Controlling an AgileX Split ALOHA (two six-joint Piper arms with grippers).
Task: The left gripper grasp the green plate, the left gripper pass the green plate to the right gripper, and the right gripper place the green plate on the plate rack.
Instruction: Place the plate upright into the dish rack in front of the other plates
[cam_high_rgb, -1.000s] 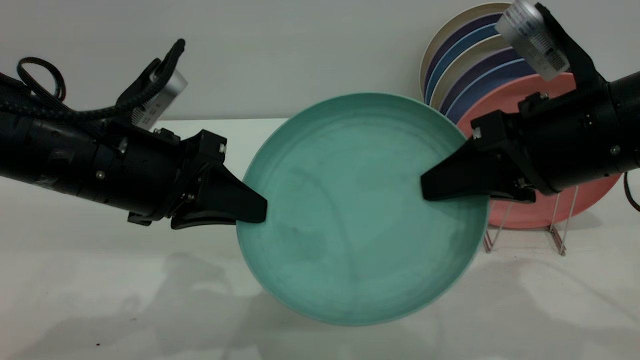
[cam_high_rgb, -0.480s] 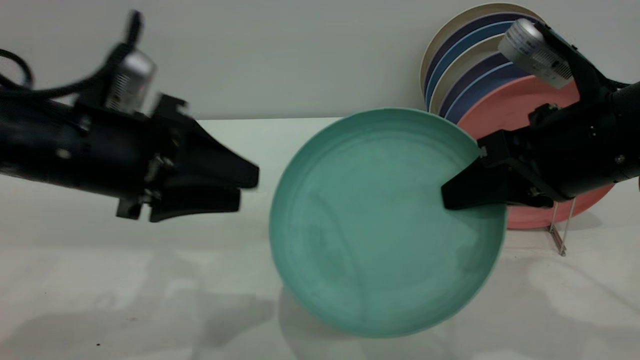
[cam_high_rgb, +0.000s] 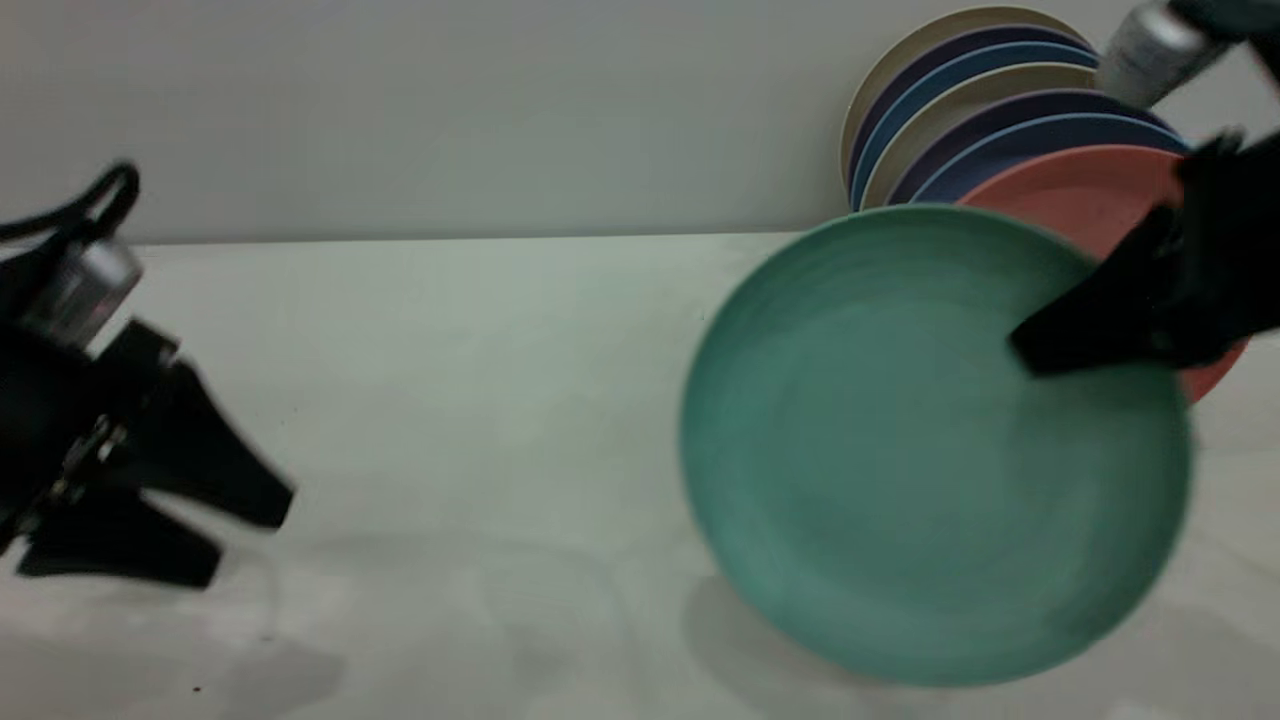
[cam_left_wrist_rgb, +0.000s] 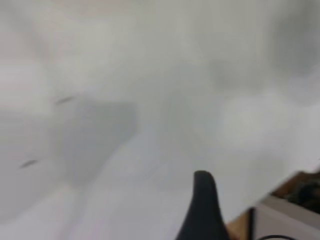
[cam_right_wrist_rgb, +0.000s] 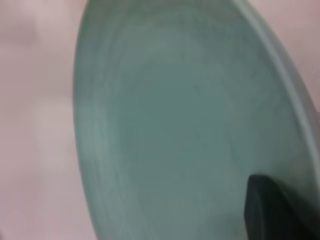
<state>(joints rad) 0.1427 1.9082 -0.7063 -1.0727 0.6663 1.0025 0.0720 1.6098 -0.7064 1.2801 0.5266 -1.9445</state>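
Seemingly black wedge-fingered left end effector (cam_high_rgb: 235, 535)

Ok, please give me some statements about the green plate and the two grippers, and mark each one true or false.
1. The right gripper holds the green plate by its rim. True.
2. The left gripper also grips the green plate. False: it is open, far to the left, touching nothing.
3. The green plate already stands among the stacked plates. False: it is held in front of the pink plate, above the table.
4. A pink plate and blue plates stand upright behind the green plate. True.
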